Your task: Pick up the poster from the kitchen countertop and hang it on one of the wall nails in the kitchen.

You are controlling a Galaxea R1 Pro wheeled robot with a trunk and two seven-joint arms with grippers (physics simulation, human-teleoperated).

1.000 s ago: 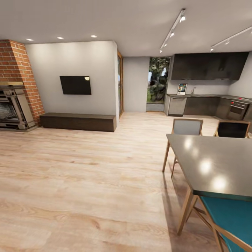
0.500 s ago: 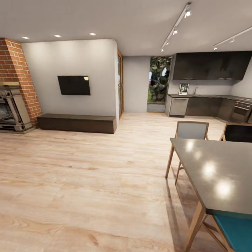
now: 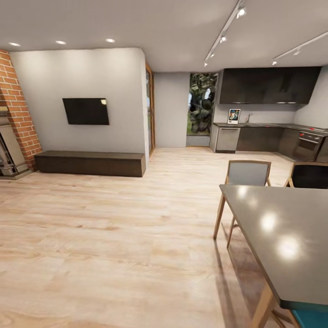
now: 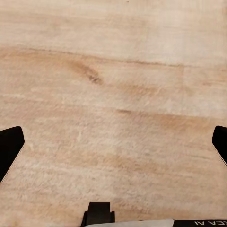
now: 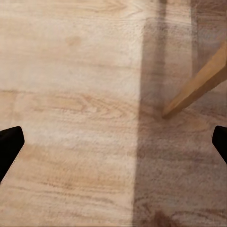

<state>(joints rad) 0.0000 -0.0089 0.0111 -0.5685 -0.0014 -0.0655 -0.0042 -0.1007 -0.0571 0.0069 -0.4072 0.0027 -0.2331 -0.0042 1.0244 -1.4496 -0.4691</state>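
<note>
The head view looks across an open room with a pale wooden floor (image 3: pixel 114 237). The poster (image 3: pixel 233 116) stands upright at the far right, on the left end of the kitchen bench (image 3: pixel 273 125), leaning against the pale wall under dark upper cabinets (image 3: pixel 269 85). An oven (image 3: pixel 308 145) sits in the cabinet run further right, and a window with greenery (image 3: pixel 200 109) lies just left of the kitchen. Near right, a dark dining table (image 3: pixel 278 237) reflects ceiling lights; a grey-backed chair (image 3: pixel 246 175) and a black-backed chair (image 3: pixel 310 175) stand at its far edge, and a teal seat (image 3: pixel 312 318) shows at the near right corner. On the far left wall hangs a black television (image 3: pixel 86 111) above a long dark low cabinet (image 3: pixel 91 163), with a brick fireplace (image 3: pixel 13 127) at the left edge.

In the left wrist view the left claw (image 4: pixel 113 151) is spread wide, its dark fingertips (image 4: pixel 9 149) at opposite edges, with nothing between them but floor. In the right wrist view the right claw (image 5: pixel 113 151) is equally wide apart and holds nothing, hanging over floor beside a slanting wooden leg (image 5: pixel 198 82) and its shadow
</note>
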